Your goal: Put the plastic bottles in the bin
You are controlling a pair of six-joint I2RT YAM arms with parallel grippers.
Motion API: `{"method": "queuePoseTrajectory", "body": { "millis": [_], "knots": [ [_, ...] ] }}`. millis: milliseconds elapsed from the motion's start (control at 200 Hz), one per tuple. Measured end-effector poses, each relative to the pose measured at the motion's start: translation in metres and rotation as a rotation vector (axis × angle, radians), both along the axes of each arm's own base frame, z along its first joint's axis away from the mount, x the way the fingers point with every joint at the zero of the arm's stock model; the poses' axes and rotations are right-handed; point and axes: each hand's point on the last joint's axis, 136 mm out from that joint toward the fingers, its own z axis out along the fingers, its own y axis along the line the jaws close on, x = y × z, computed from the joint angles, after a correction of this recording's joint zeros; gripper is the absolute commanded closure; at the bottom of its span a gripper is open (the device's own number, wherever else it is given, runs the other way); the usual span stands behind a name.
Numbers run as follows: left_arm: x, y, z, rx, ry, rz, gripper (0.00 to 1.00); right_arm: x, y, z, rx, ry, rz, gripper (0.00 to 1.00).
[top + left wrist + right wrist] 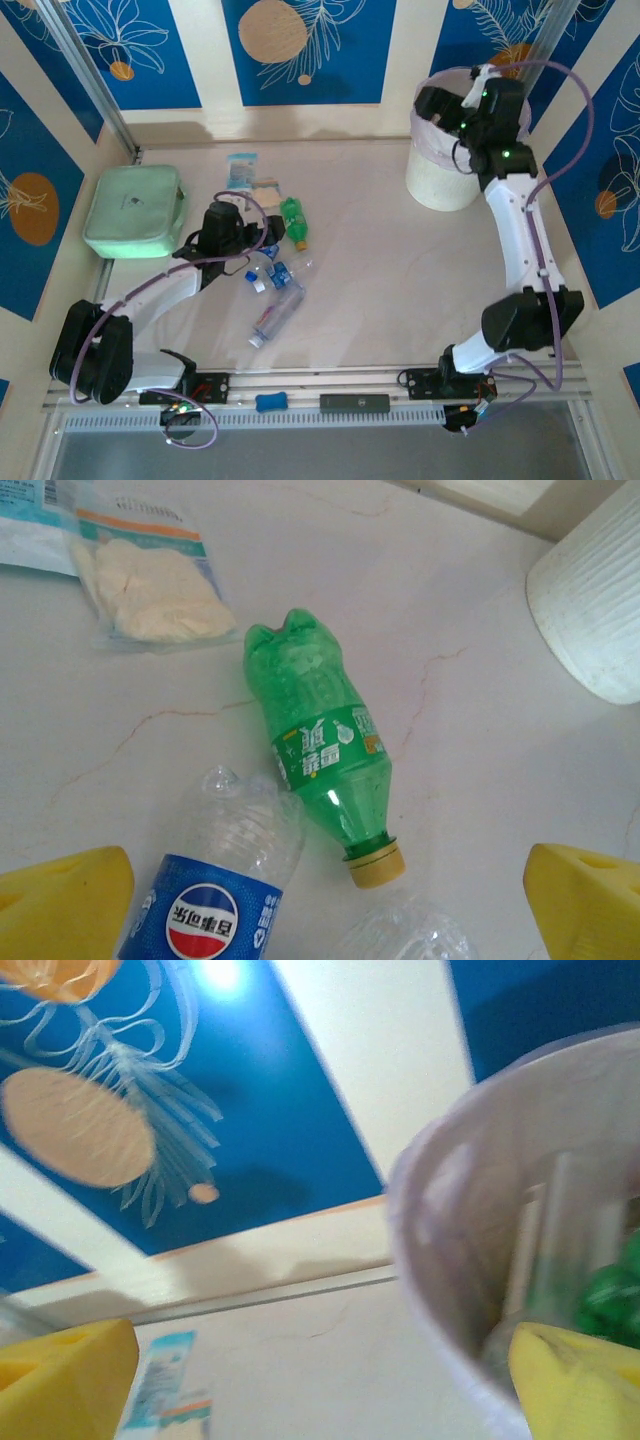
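At the left of the overhead view a mint-green pouch [135,212] lies on the desk [370,280]. Right of it, at centre left, the left end effector [258,243] hangs over a cluster of plastic bottles [275,285], its fingers spread wide with nothing between them. In its wrist view a snack packet [150,590] lies at upper left, a clear Pepsi bottle [215,900] at lower left, and just beside it, in the middle, a green bottle [320,750] on its side with a yellow cap. At the upper right of the overhead view the right end effector [465,100] is above the bin [440,180], fingers spread and empty. Its wrist view shows a blurred green object [610,1300] inside the bin at the right edge.
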Motion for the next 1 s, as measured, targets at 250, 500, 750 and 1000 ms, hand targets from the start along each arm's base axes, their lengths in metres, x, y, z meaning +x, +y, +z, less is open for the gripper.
{"method": "queuePoseTrajectory", "body": {
  "millis": [250,500,750,1000],
  "knots": [
    [-0.027,0.003,0.002,0.081,0.036,-0.062,0.00,-0.036,0.105,-0.088,0.010,0.111,0.240,0.01],
    [-0.067,0.002,-0.007,0.151,0.118,-0.150,0.00,-0.069,0.169,-0.155,0.039,0.216,0.334,0.01],
    [-0.127,-0.014,-0.025,0.192,0.240,-0.297,0.00,-0.061,0.181,-0.187,0.088,0.283,0.312,0.01],
    [-0.178,-0.005,-0.074,0.319,0.382,-0.375,0.00,-0.056,0.176,-0.184,0.116,0.279,0.283,0.01]
  ]
}}
